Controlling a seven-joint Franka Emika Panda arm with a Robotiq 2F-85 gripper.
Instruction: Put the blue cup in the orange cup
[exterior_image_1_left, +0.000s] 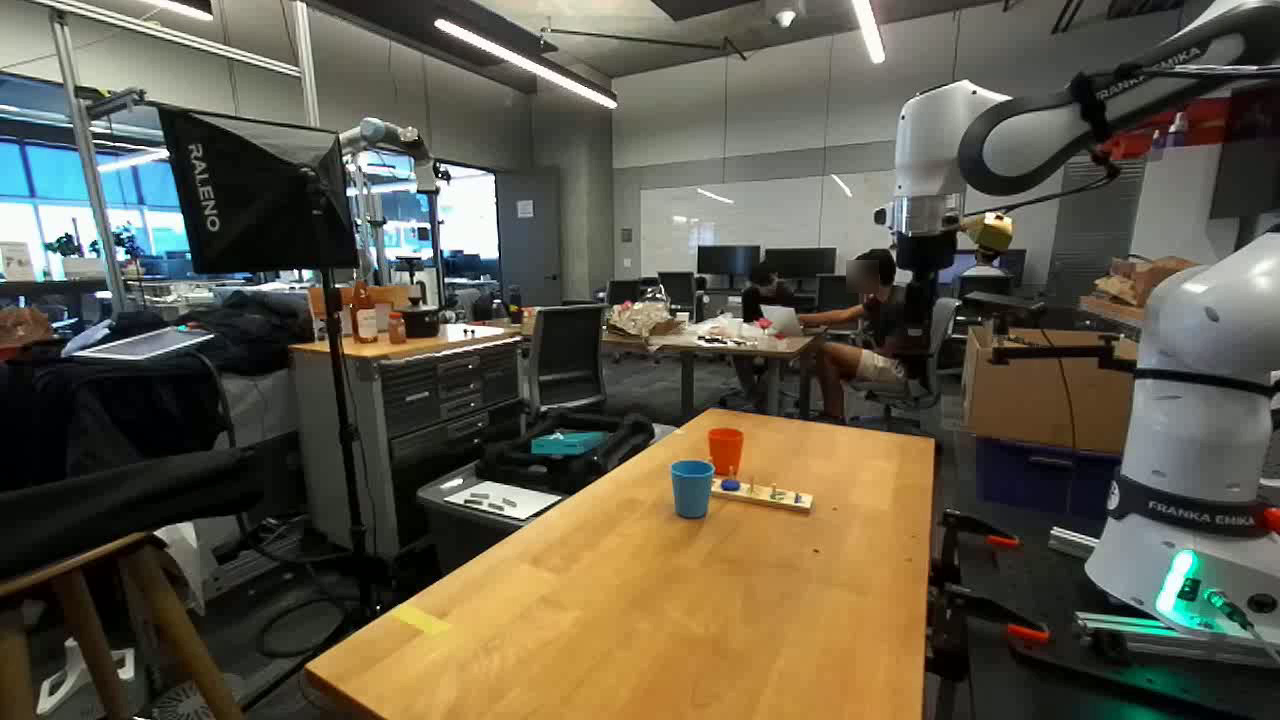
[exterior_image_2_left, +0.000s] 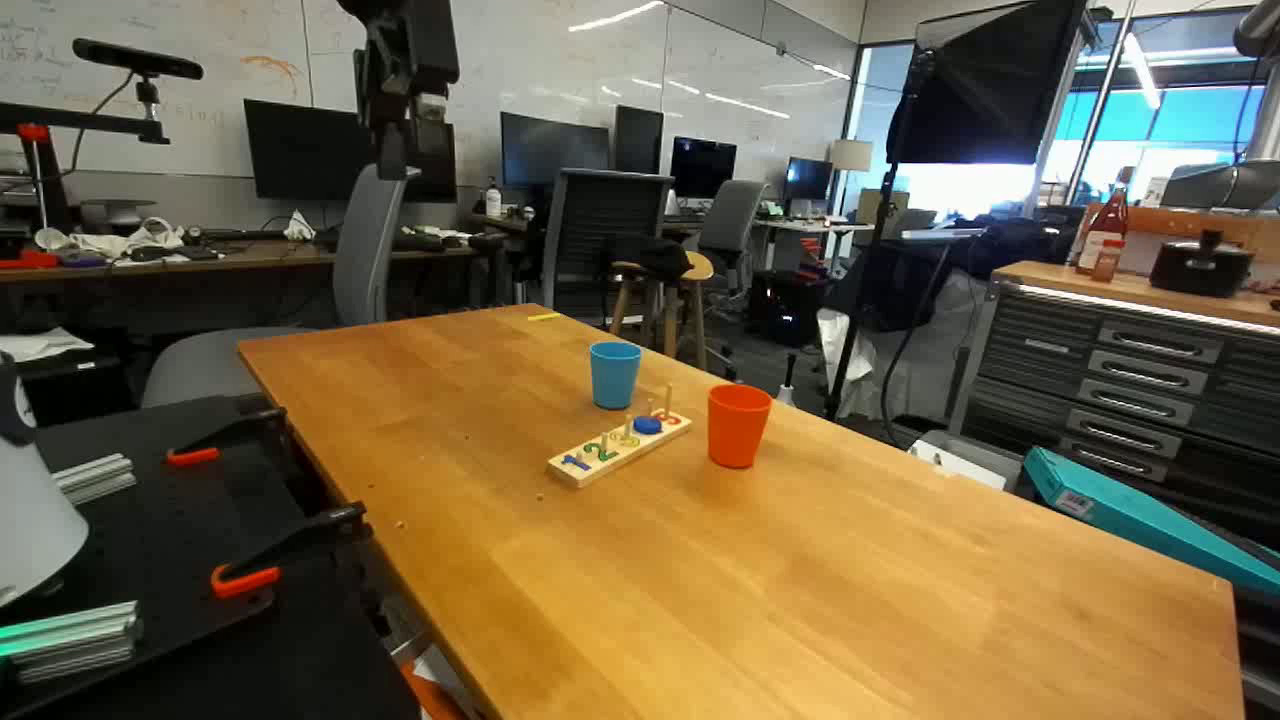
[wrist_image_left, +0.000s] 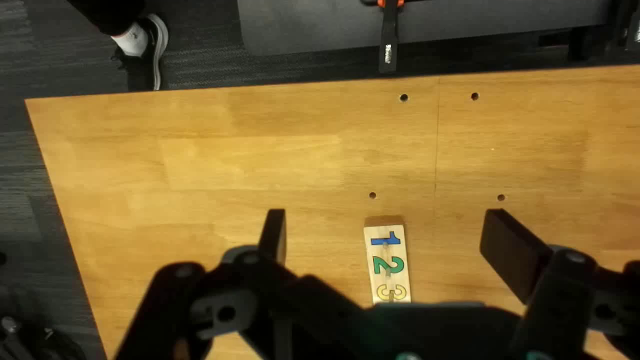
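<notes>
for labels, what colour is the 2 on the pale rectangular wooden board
The 2 is green, clearest in the wrist view.

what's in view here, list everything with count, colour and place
table: 1, light brown, in all three views
blue cup: 1, blue, upright on the table
orange cup: 1, orange-red, upright on the table
peg board: 1, pale wood, on the table, one end between the cups
disc: 1, blue, on the peg board
tape: at least 1, yellow, on the table
clamps: at least 2, black and orange, beside the table
softbox: 1, black, background of both exterior views
cabinet: 1, grey, background of both exterior views
monitors: several, black, background
people: at least 2, dark tops, background
arm: 1, white and dark, beside the table
hand: 1, black, open, above the table
</notes>
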